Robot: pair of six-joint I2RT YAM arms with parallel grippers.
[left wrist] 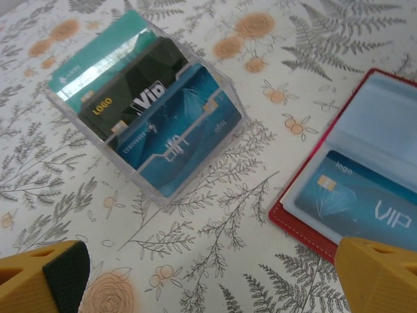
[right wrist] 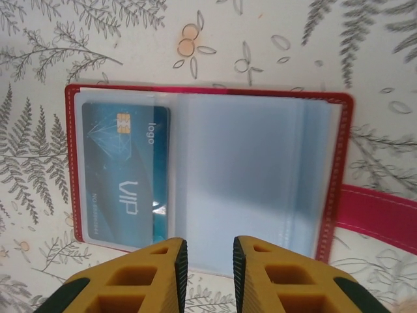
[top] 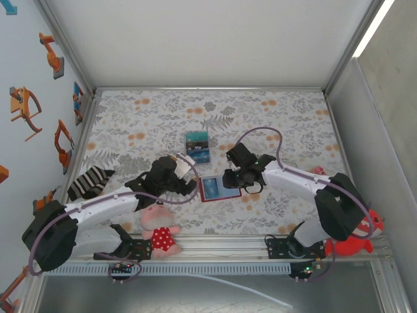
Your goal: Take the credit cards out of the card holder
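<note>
One card holder (right wrist: pixel 260 182) at right gripper (right wrist: pixel 204 249)

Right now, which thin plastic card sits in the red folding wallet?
The blue VIP card lying flat; the other cards stand in the clear plastic box.

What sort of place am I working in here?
Probably a lab test cell, not a home: aluminium frame rails boxing in white panels, robot-arm stickers on the left wall, and a floral cloth as work surface.

A robotics lab cell — white panels (top: pixel 208 39) in an aluminium frame (top: pixel 208 87) box a floral-clothed table (top: pixel 293 117).
</note>
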